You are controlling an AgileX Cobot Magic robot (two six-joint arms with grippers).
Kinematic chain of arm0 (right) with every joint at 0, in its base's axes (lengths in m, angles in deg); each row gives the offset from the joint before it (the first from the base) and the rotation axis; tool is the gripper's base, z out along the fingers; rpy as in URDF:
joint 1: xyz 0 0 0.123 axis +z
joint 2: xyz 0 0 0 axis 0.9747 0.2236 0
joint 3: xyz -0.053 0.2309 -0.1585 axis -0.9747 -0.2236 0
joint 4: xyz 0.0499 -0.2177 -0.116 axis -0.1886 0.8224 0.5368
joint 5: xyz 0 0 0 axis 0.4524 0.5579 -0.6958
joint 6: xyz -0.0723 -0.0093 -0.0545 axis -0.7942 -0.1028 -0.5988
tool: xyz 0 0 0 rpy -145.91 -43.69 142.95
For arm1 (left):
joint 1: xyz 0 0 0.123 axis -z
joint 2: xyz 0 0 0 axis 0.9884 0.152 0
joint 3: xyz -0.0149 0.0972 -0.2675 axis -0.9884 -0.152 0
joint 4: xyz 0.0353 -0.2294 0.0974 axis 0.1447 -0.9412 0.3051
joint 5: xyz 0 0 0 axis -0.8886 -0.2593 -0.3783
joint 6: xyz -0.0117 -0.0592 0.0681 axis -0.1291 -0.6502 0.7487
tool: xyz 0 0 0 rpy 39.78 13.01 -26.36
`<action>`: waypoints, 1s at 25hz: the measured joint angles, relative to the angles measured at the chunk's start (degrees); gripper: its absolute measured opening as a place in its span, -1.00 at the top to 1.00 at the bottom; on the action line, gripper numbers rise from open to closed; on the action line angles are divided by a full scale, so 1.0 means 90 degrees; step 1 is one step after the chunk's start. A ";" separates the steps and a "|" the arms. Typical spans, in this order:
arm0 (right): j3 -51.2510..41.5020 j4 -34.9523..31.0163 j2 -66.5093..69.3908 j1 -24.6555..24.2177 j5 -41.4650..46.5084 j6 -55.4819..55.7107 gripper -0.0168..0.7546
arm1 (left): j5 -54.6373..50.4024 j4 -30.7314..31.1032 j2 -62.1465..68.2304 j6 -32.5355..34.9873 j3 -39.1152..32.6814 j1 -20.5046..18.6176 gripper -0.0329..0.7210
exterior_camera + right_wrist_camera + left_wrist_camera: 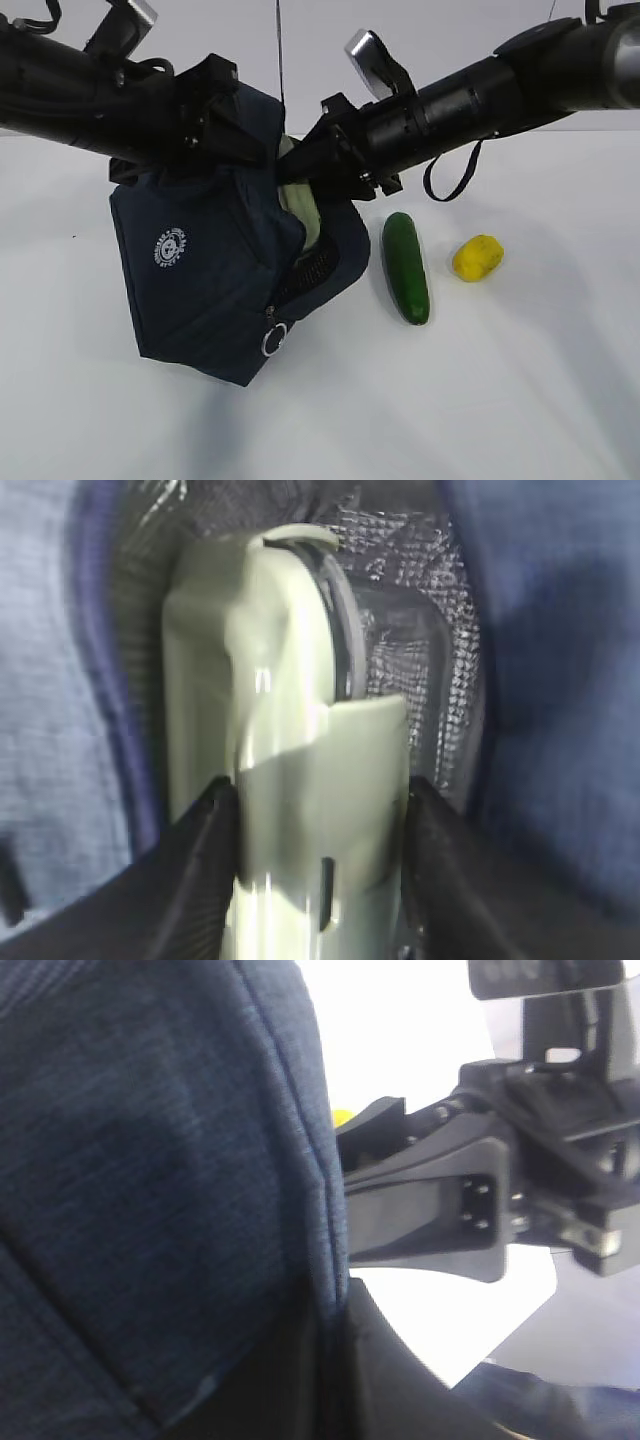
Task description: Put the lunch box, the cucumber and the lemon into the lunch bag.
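Note:
The navy lunch bag (215, 275) stands at the left with its top open towards the right. My left gripper (232, 128) is shut on the bag's upper flap (200, 1160), with the fabric pinched between its fingers (400, 1370). My right gripper (303, 165) is shut on the lunch box (290, 730), sage-green lid showing, and holds it inside the bag's mouth against the silver lining (420, 610). A pale edge of the lunch box (303, 207) shows in the opening. The dark green cucumber (405, 268) and the yellow lemon (477, 258) lie on the table right of the bag.
The white table (500, 400) carries everything. A black strap loop (452, 180) hangs under my right arm, above the cucumber and lemon. The bag's metal ring zipper pull (274, 340) hangs at its front corner. My right arm (500, 1190) shows close by in the left wrist view.

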 joint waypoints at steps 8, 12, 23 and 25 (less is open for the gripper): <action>-0.0001 -0.0141 0.0136 0.0025 -0.0063 -0.0481 0.03 | 0.0000 -0.0021 0.0000 0.0000 0.0000 0.0000 0.91; -0.0001 -0.0151 0.0136 0.0025 -0.0104 -0.0651 0.03 | 0.0000 -0.0025 0.0000 0.0000 0.0000 0.0000 0.91; -0.0001 -0.0151 0.0136 0.0025 -0.0113 -0.0761 -0.02 | 0.0023 -0.0025 0.0000 0.0000 0.0000 0.0000 0.91; -0.0001 -0.0151 0.0136 0.0025 -0.0113 -0.0761 -0.06 | 0.0021 -0.0027 0.0000 0.0000 0.0000 0.0000 0.91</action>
